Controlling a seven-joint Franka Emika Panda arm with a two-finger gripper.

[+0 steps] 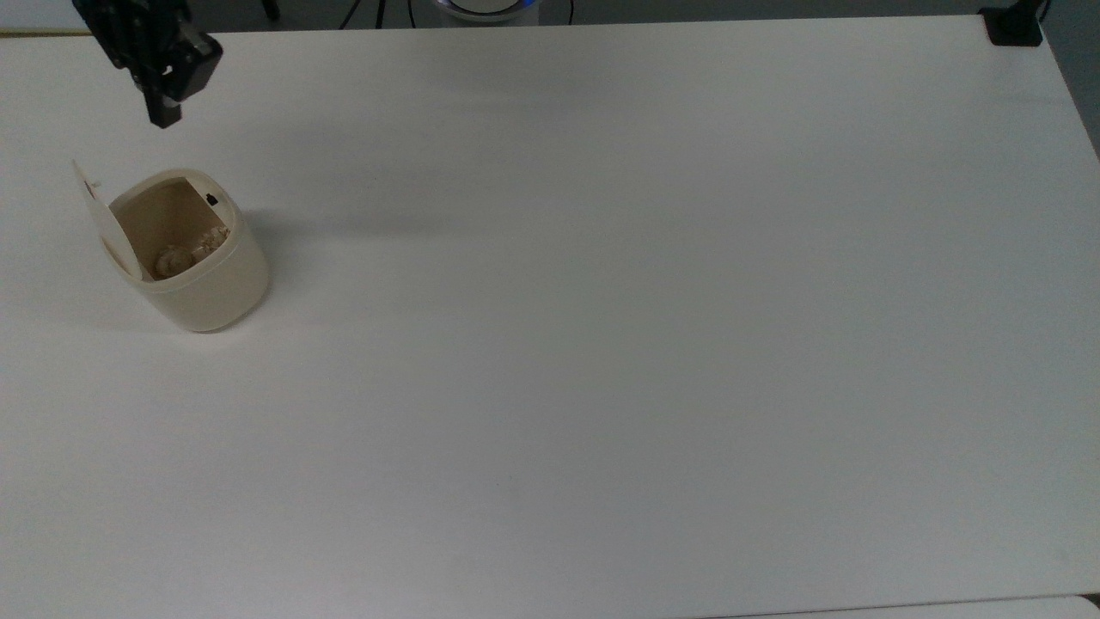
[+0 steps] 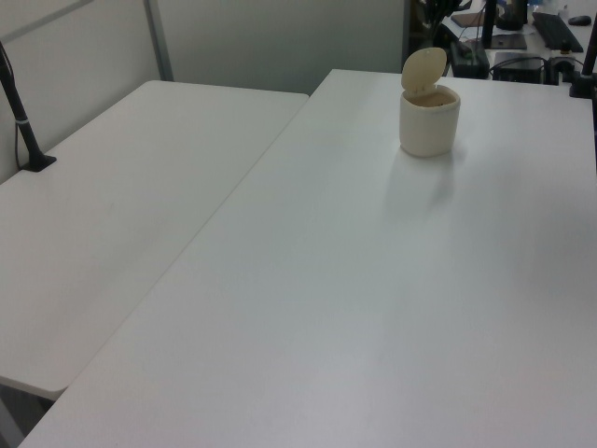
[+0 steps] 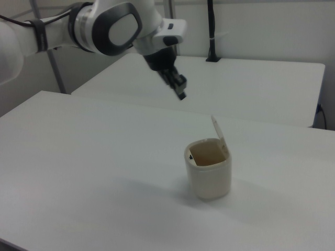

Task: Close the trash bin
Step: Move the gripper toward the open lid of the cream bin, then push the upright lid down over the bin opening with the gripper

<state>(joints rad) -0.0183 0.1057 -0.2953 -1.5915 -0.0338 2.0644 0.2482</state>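
At the top view's left edge, a small cream plastic trash bin [image 1: 202, 266] with a rounded-square body is seen standing upright on the broad white surface [image 1: 601, 301]. Its flat hinged lid [image 1: 101, 219] is raised nearly vertical on the side toward the top view's left, leaving the mouth open. A small black button [image 1: 211, 199] is noted at the rim opposite the hinge, and crumpled pale scraps [image 1: 185, 254] lie inside. The black tool [image 1: 163, 112] hangs above the surface, toward the top view's upper left, apart from the bin and touching nothing; the fingers appear pressed together into one dark tip, with nothing held.

In the left view, the bin [image 2: 429, 121] is seen at the far end of the surface [image 2: 373, 280], lid [image 2: 422, 70] upright. A second white table [image 2: 121, 205] adjoins on the left view's left.

In the right view, the bin [image 3: 209, 175] stands in the middle, lid [image 3: 219, 129] tilted up at its right side. The white-and-grey arm [image 3: 104, 26] reaches in from the right view's upper left; the tool [image 3: 181, 95] points down, clenched on nothing, above and to the right view's left of the lid, clear of it.
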